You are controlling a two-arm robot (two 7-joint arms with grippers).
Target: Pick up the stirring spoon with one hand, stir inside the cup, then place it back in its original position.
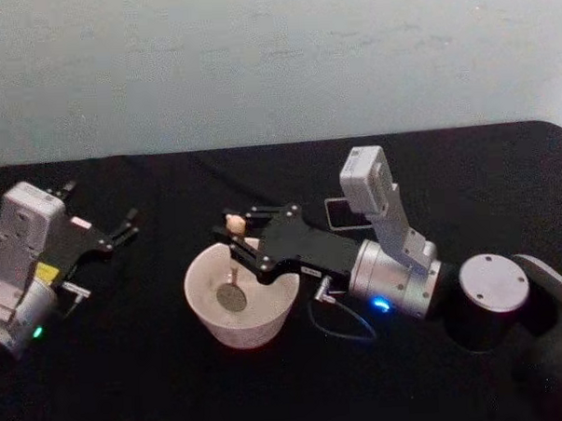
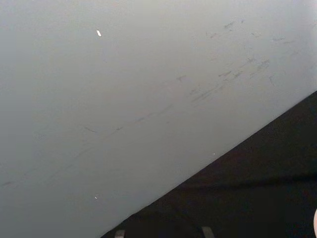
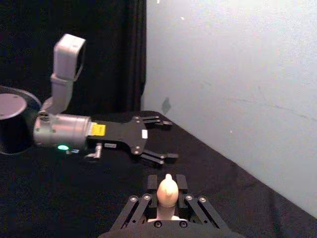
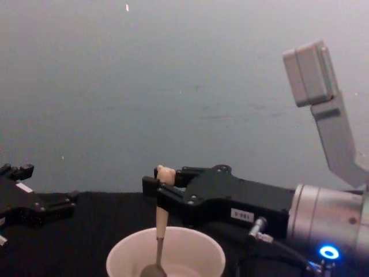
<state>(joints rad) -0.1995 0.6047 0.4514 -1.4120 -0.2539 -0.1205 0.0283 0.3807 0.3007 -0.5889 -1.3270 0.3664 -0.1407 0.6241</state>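
Note:
The cream-white cup (image 1: 202,290) stands mid-table on the black cloth. My right gripper (image 1: 235,236) hovers over its far rim, shut on the stirring spoon (image 1: 232,297). The spoon hangs almost upright, its beige bear-head top above the fingers and its metal bowl down inside the cup. From the chest view the spoon (image 4: 161,222) drops from the right gripper (image 4: 162,186) into the cup (image 4: 196,254). The bear head of the spoon (image 3: 167,194) sits between the fingers in the right wrist view. The dark holder (image 1: 338,214) stands behind the right arm. My left gripper (image 1: 126,227) rests open at the table's left.
A pale wall runs along the table's far edge. The right arm's grey wrist camera (image 1: 366,179) and silver wrist (image 1: 396,278) lie right of the cup, with a thin cable looping below. The left gripper (image 3: 166,141) shows farther off, fingers spread.

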